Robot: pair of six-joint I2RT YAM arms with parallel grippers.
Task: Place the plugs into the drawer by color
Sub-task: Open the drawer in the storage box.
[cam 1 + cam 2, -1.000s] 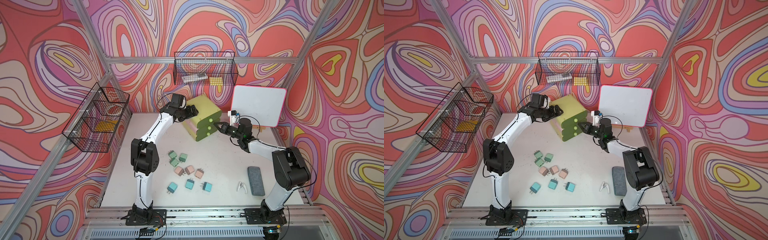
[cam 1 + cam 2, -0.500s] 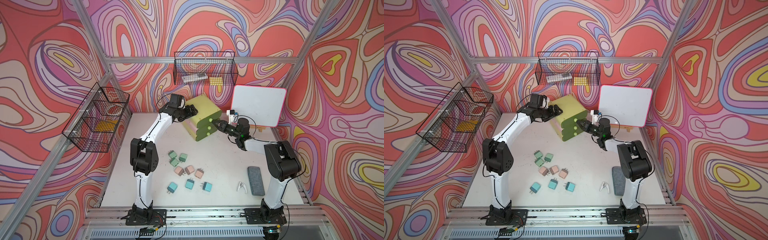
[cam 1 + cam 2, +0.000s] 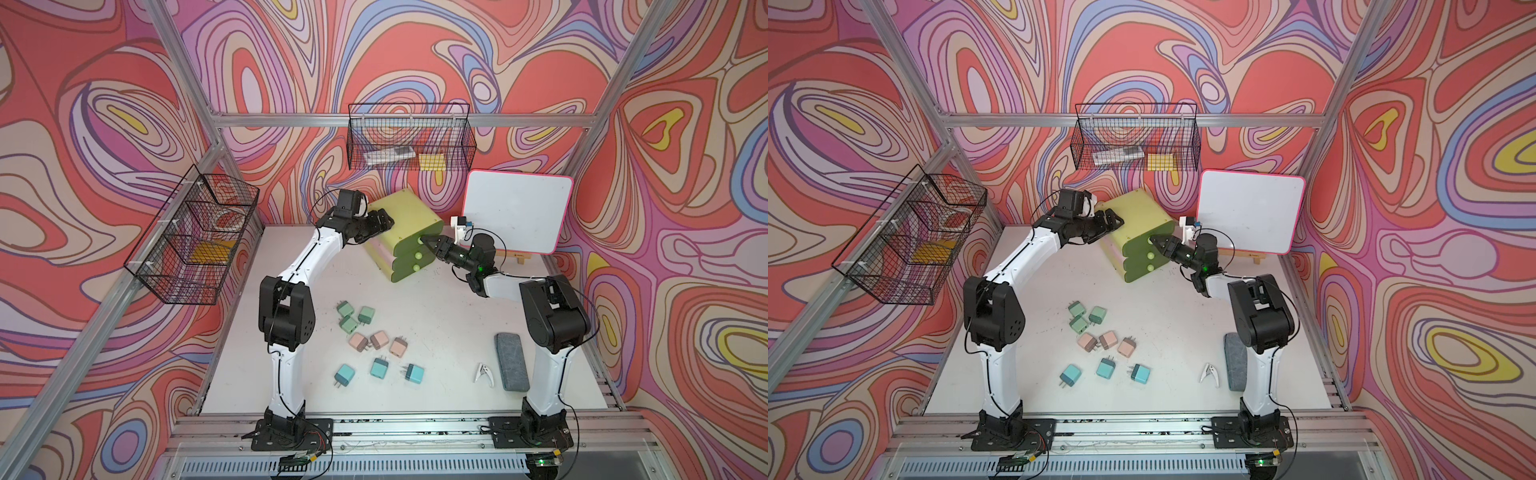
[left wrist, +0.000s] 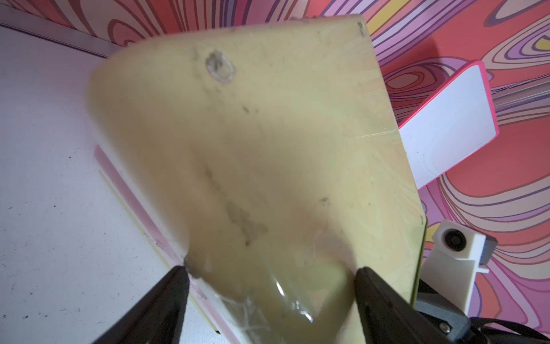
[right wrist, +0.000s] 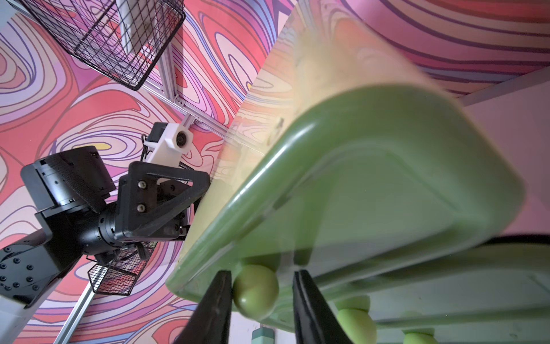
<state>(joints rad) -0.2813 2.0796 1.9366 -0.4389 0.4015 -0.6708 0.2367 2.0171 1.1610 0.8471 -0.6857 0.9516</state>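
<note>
Though unclear overhead — knob point(image 5: 255, 290) between parted jaws.

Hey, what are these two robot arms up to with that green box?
The left gripper braces the left side of the small green chest, while the right gripper has its open jaws on either side of the top drawer's round knob, not yet squeezing it. All three drawers look shut. The nine colored plugs lie on the table, untouched.

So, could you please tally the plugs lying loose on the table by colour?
Sage green plugs: 3
Dusty pink plugs: 3
Teal plugs: 3
Total: 9
</note>
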